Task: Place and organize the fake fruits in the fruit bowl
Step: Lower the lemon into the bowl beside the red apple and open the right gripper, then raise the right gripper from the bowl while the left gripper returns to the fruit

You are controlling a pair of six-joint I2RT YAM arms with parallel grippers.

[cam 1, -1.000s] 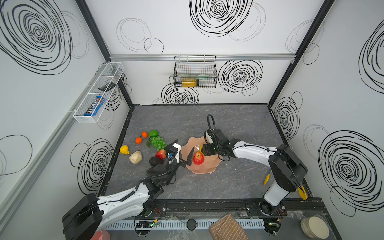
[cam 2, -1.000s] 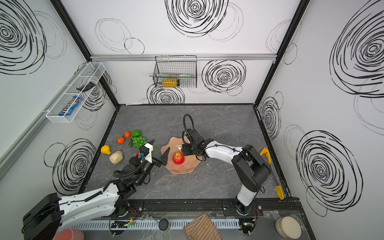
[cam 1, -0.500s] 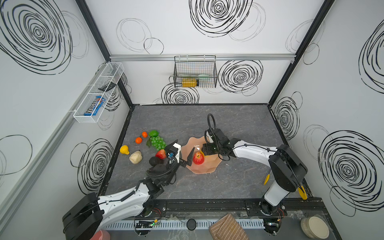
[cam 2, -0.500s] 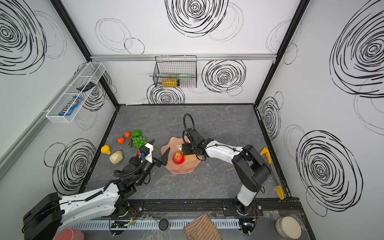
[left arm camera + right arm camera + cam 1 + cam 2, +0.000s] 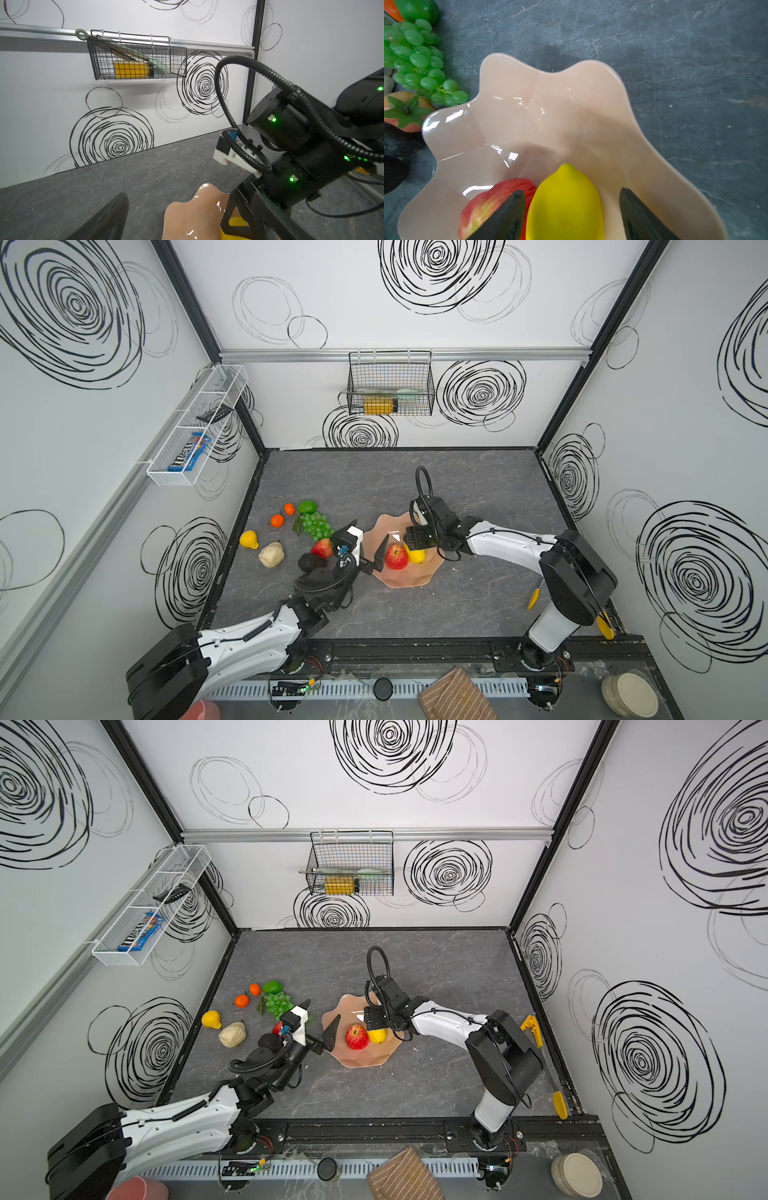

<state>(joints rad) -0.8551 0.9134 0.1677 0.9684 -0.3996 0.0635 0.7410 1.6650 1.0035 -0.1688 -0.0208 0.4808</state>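
1 lemon (image 5: pixel 564 205) within right claw (image 5: pixel 571 192)

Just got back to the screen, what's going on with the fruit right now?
The right gripper is open over the pink bowl, its fingers either side of a lemon that lies in the bowl next to a red apple. The left gripper is open and empty at the bowl's left rim. The grapes, lime, pear and several other fruits sit on the table, outside the bowl.
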